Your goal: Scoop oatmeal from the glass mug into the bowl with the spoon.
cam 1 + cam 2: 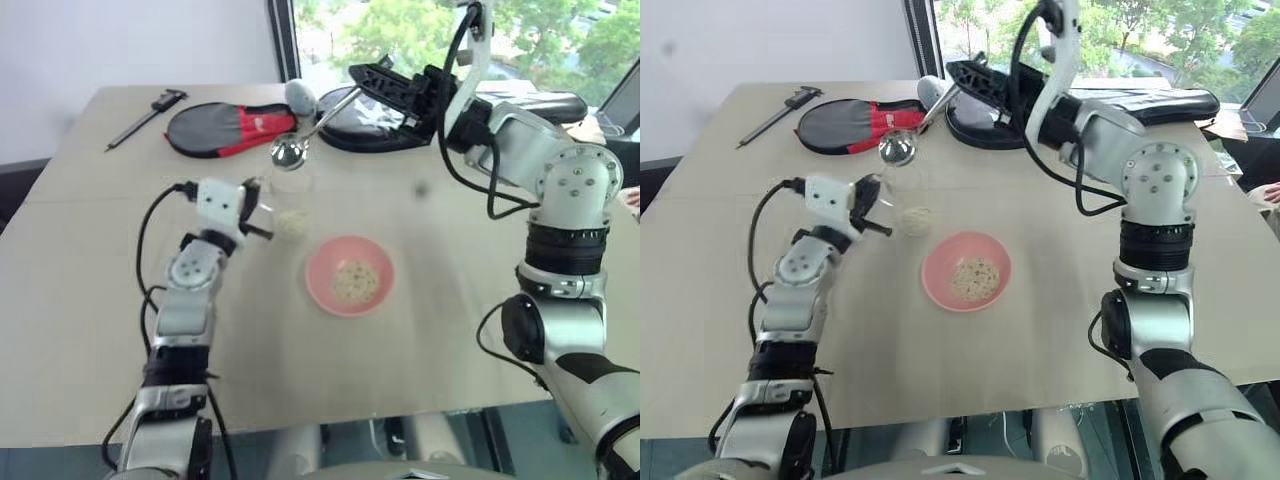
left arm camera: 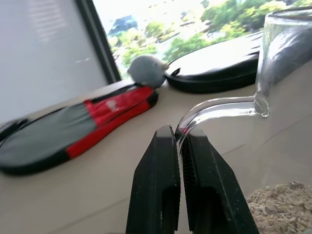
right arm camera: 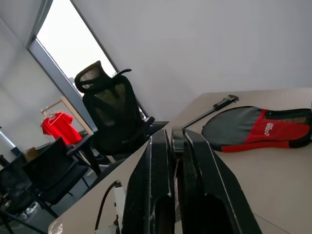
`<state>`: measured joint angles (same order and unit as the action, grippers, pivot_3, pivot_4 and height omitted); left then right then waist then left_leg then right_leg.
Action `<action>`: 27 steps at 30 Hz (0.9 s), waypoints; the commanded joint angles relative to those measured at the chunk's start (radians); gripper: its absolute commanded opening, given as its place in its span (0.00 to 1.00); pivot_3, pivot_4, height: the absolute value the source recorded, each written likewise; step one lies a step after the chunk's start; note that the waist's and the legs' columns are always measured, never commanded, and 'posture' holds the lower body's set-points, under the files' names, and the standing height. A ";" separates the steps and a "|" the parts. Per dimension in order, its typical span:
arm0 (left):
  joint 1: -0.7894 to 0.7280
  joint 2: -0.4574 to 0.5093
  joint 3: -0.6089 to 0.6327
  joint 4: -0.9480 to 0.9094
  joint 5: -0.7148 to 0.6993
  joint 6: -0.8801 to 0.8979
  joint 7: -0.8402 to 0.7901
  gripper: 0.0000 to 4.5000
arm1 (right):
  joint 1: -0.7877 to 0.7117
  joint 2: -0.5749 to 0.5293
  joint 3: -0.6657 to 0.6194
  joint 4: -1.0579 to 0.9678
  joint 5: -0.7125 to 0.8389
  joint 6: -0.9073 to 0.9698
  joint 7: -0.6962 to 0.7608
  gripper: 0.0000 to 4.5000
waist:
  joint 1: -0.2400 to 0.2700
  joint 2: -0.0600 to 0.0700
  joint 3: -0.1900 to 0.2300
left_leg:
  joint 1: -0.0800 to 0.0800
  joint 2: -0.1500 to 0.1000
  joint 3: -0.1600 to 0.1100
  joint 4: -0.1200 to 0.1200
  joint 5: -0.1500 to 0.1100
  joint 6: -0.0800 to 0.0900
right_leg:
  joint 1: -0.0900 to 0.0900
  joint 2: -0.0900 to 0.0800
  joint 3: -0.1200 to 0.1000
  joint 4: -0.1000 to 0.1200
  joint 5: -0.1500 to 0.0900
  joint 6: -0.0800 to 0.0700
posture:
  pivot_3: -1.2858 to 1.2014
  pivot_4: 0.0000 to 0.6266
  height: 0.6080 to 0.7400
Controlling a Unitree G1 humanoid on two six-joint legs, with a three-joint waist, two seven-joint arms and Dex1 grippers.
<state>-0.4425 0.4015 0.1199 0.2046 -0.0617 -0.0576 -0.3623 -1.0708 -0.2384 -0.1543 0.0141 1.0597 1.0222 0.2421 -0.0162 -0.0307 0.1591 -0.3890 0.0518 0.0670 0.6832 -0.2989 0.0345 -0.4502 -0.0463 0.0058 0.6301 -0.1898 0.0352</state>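
Left wrist view: the left gripper has its two black fingers pressed together on the curved handle of the glass mug, pinching it; the mug body stands just past the fingertips, to one side.
Oatmeal: a pale heap lies in the mug bottom, close beside the left jaws; more flakes sit in the pink bowl.
Right gripper: its jaws are closed on the thin handle of the spoon, a sliver of metal showing between the fingertips.
Spoon bowl: hangs well out from the right jaws, just above the mug's rim, apart from the oatmeal.
Pink bowl: on the table, near the mug, on the far side of it from the left jaws.
Beyond the jaws: a red and grey racket cover, a dark caliper, a black case.
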 commanded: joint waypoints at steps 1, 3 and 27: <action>-0.063 0.027 -0.003 0.055 -0.001 -0.092 -0.039 0.01 | -0.015 -0.022 0.068 -0.044 -0.070 -0.012 0.058 0.00 | -0.001 0.000 0.000 | -0.001 0.000 -0.001 0.000 0.000 0.000 | -0.001 0.000 -0.001 -0.001 0.000 0.000 | 0.52 0.24 1.00; -0.095 0.035 -0.011 0.103 0.002 -0.124 -0.061 0.01 | -0.005 -0.044 0.122 -0.033 -0.151 -0.052 0.096 0.00 | 0.001 0.000 0.000 | -0.006 0.000 -0.003 0.000 0.002 -0.004 | -0.004 0.000 -0.004 -0.002 0.000 0.000 | 0.52 0.24 1.00; -0.167 0.045 -0.050 0.285 0.004 -0.299 -0.149 0.01 | 0.033 -0.020 0.228 0.065 -0.424 -0.174 0.219 0.00 | 0.002 0.001 0.000 | -0.010 -0.001 -0.006 0.002 0.003 -0.004 | -0.005 -0.001 -0.007 -0.001 0.001 0.001 | 0.52 0.24 1.00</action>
<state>-0.5875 0.4438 0.0749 0.4964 -0.0494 -0.3253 -0.4943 -1.0308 -0.2593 0.0518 0.0904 0.6796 0.8988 0.4313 -0.0142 -0.0301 0.1592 -0.3986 0.0509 0.0610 0.6848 -0.2963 0.0301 -0.4555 -0.0475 -0.0017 0.6292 -0.1891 0.0363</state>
